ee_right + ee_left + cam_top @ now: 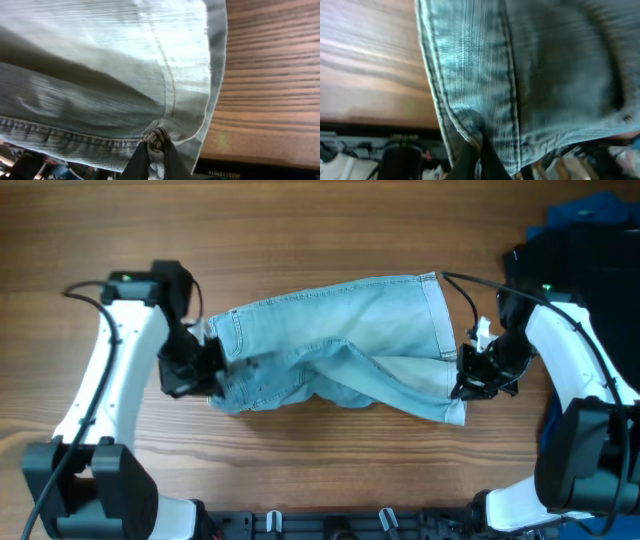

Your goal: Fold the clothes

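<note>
Denim shorts: centre of table, long axis running left edge to right edge. Left pincer clamped on left end. Right pincer clamped on right end's front corner.

Table free beyond shorts; cloths likely block right.

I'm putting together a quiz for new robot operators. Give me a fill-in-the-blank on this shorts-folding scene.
1. The shorts are light ____ denim.
2. They lie on a table made of ____.
3. The left tool and the right tool are both shut on the ____.
4. The black garment lies near the ____ arm.

Missing words: blue; wood; shorts; right.
</note>
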